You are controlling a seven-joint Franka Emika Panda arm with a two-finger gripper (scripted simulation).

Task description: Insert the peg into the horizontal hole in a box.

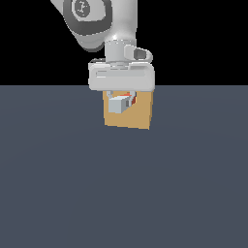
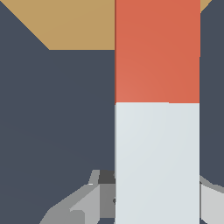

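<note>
One peg (image 2: pixel 156 109), pinched in the end effector (image 1: pixel 121 99), points at the box (image 1: pixel 140 114); insertion seemingly not begun.

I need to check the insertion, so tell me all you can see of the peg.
The peg is a long square-sectioned bar, matte, half red-orange and half white-grey. In the exterior view its white end faces the camera, level, in front of the box. The pincer holds it from above. Its red end reaches the box; the hole is hidden.
</note>
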